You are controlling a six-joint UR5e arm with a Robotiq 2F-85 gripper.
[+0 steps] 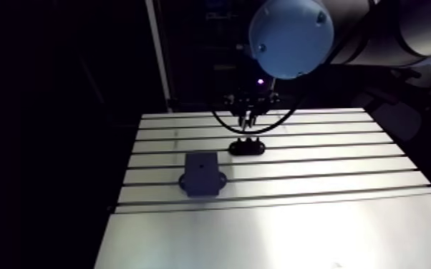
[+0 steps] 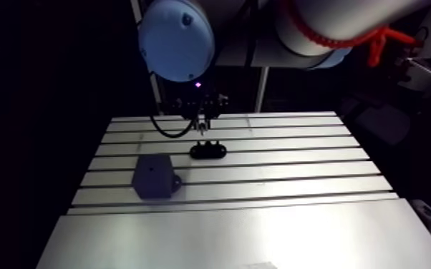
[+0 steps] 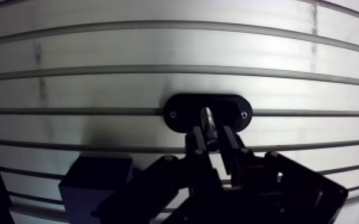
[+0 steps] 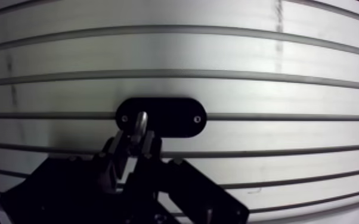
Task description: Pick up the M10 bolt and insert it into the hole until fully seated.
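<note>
M10 bolt clamped between the gripper fingers, above the black oval plate

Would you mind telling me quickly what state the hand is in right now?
Hand: closed on the M10 bolt, holding it over the black oval plate.

Table lies open around the black plate (only the dark block stands near).
</note>
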